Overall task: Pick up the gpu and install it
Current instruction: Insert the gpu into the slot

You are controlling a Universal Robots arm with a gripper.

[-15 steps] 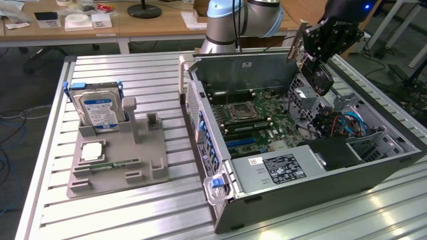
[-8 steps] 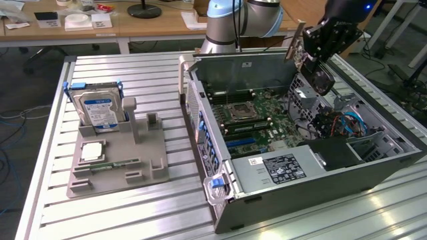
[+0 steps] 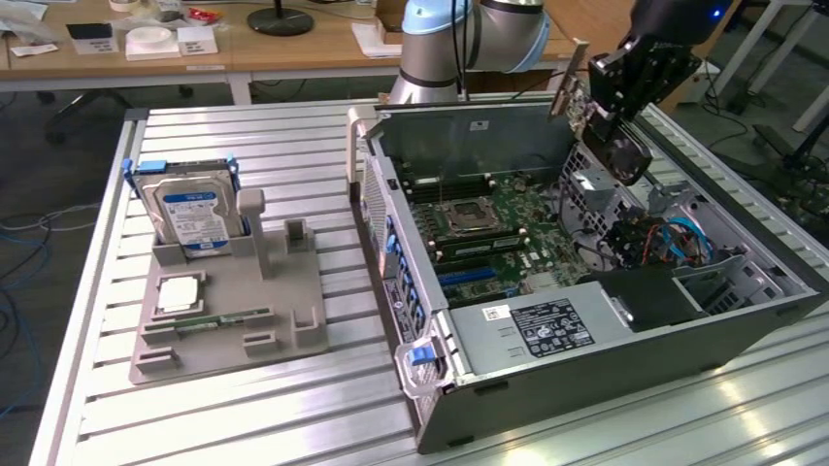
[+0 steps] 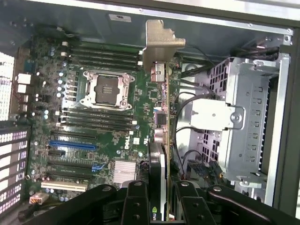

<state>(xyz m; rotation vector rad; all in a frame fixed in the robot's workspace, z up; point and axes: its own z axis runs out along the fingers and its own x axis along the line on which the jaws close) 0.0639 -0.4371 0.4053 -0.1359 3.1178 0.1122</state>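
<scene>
Holding the gpu (image 3: pixel 612 146) up in the air, over the far edge of the open computer case (image 3: pixel 622 359). Not in any slot yet. Seen edge-on from the wrist, with the metal bracket (image 4: pixel 161 44) at the far end and the green board standing above the motherboard (image 4: pixel 108 136). Clamped on both flat sides by the gripper (image 4: pixel 161 206), with the black fingers (image 4: pixel 136 201) tight against the card. Hanging just beside the silver drive cage (image 4: pixel 253 140) and some loose wires (image 4: pixel 187 101).

Looks like the middle step: pickup done, putting in not done. Seems to run across the long slots (image 4: pixel 72 145), not along them. Putting it in would call for turning the card to match a slot, keeping it straight, and staying off the wires.

Further out, on the metal table (image 3: pixel 259 136), toward the exterior view's left: a grey tray (image 3: pixel 247 282) with a hard drive (image 3: pixel 192 209) standing at its back corner and a small memory stick (image 3: pixel 223 318) near its front edge.
</scene>
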